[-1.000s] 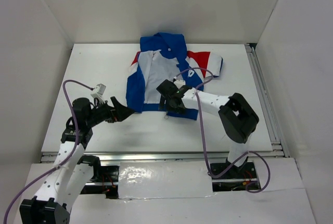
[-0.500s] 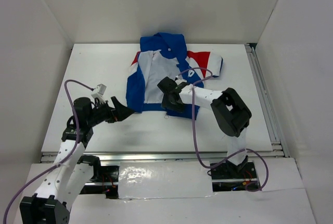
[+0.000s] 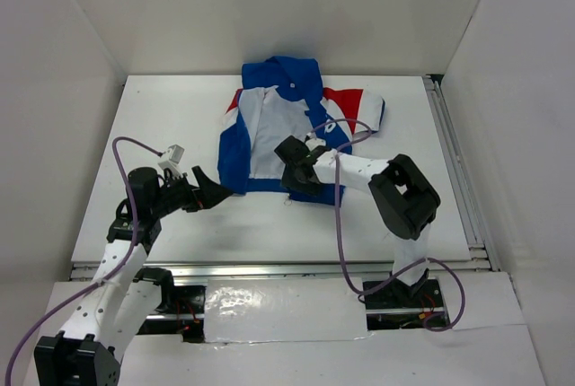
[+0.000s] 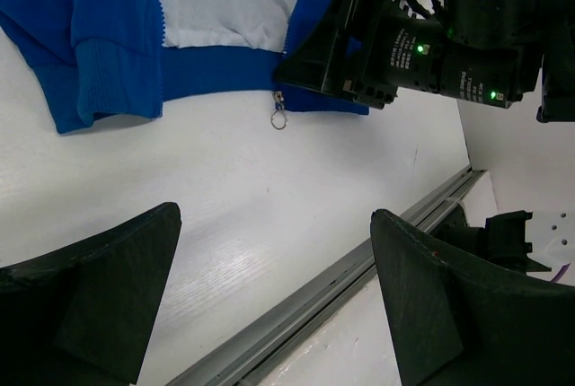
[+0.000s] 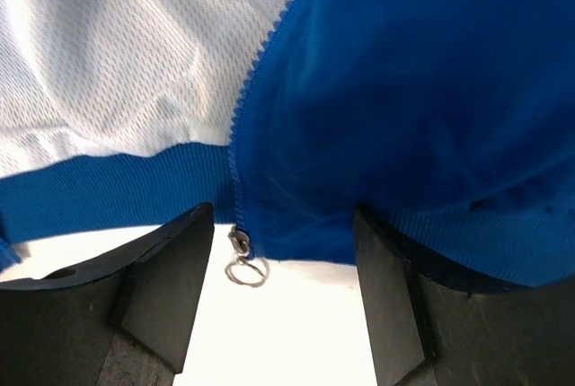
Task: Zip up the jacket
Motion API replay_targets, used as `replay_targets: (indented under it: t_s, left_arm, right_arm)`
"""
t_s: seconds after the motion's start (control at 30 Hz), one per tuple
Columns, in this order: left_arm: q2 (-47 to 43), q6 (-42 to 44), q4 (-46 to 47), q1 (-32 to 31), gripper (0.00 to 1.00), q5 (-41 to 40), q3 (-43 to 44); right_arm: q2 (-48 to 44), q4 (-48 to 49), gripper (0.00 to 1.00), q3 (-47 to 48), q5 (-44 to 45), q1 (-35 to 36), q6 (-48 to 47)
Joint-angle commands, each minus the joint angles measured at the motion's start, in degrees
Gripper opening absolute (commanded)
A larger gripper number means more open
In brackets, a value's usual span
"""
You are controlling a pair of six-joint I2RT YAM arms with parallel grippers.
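We are holding the right gripper (image 5: 283, 224) with jaws apart around the hem (image 5: 108, 184) of the jacket (image 3: 269, 130), beside the zipper pull (image 5: 244, 267), the left gripper (image 4: 274, 220) hanging wide open nearby; pinching loose fabric instead of the pull would be bunching the hem. The jacket is lying open on the table (image 3: 404, 108), long axis running near to far, hood (image 3: 286, 70) pointing away from us, hem toward our bases.

Left gripper (image 3: 216, 190) gapes wide; right gripper (image 5: 280, 229), lowered, is half-closed, not yet gripping.
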Motion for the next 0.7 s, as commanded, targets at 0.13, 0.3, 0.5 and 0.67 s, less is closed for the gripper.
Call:
replay_targets:
  t_s: [0.13,0.3,0.5,0.67]
  left_arm:
    - [-0.6,0.1,1.6,-0.3,0.99,1.8,1.1]
    - [-1.0,0.1,1.6,-0.3,0.99,2.0,1.2]
    - [-1.6,0.1,0.8,-0.3,0.99,1.6,1.2]
    - [-1.9,0.0,0.7,-0.3,0.99,1.3,1.1]
  right_arm:
    - [-6.8,-0.5,0.7,-3.1,4.5,1.6,2.6]
    - [-7.2,-2.7,0.69,-2.7,7.0,2.4,3.8]
    - [-3.3,-4.9,0.68,0.1,6.6,2.1,4.5]
    - [-3.3,-6.0,0.68,-0.6,8.1,2.3,5.4]
